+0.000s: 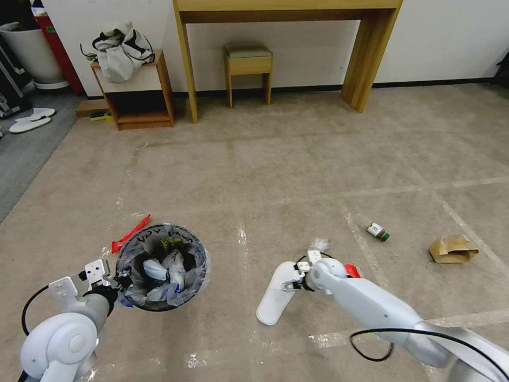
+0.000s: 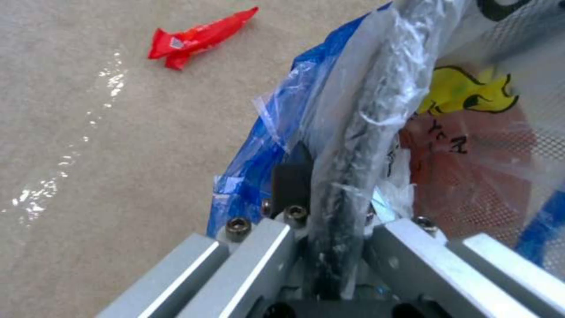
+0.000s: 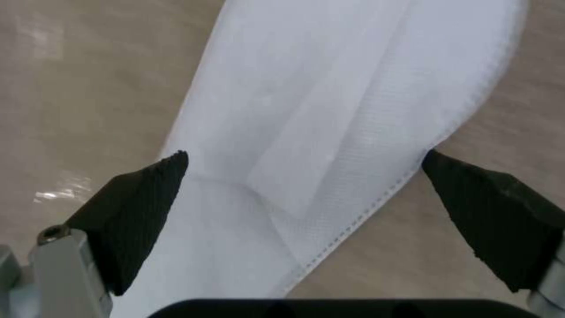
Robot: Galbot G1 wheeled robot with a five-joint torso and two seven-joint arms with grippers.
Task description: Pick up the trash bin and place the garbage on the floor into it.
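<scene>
The trash bin (image 1: 197,252), lined with a lettered clear bag and holding several pieces of litter, hangs at lower left with my left gripper (image 1: 123,278) shut on its near rim. In the left wrist view that left gripper (image 2: 335,190) pinches the bag-covered rim (image 2: 359,132). A red wrapper (image 1: 130,233) (image 2: 197,35) lies on the floor (image 1: 297,175) just beyond the bin. My right gripper (image 1: 295,279) (image 3: 303,159) is open, its fingers (image 3: 147,198) straddling a white slipper (image 1: 274,296) (image 3: 329,110) on the carpet.
A tissue (image 1: 319,244) and a red scrap (image 1: 351,270) lie by my right wrist. A small bottle (image 1: 378,231) and a brown paper bag (image 1: 453,248) lie to the right. A wooden table (image 1: 286,16), stool (image 1: 248,66) and shelf (image 1: 139,90) line the far wall.
</scene>
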